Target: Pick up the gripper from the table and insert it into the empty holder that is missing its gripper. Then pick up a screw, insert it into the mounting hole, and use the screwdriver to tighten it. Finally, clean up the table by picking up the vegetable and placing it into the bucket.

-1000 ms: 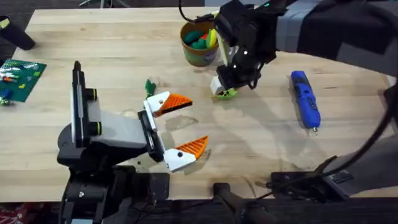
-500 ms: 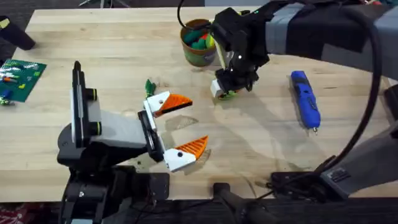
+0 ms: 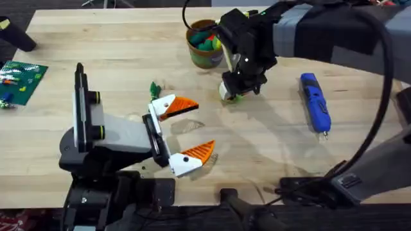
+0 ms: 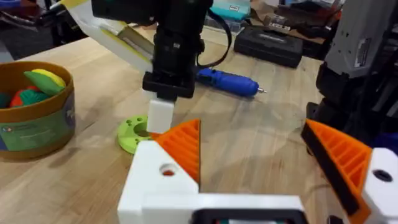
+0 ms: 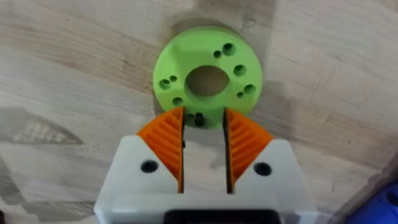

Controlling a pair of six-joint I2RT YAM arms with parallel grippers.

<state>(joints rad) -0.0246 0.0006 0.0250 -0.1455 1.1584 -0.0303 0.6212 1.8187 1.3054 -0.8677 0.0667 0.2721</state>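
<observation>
the right gripper point(image 5: 203, 149) hangs over the lime-green disc point(image 5: 207, 78), pads narrowly apart around something small and dark, perhaps a screw; light, stiff, slippery, best pinched mid-shaft. left gripper point(image 3: 184, 131) spread open

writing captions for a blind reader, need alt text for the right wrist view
The right gripper points straight down at a lime-green disc with a centre hole, lying flat on the wooden table; a small dark screw sits between its nearly closed orange pads.

Bright even overhead light, soft shadows on the table point(image 3: 128, 45), blurred near arm, background out of focus
</observation>
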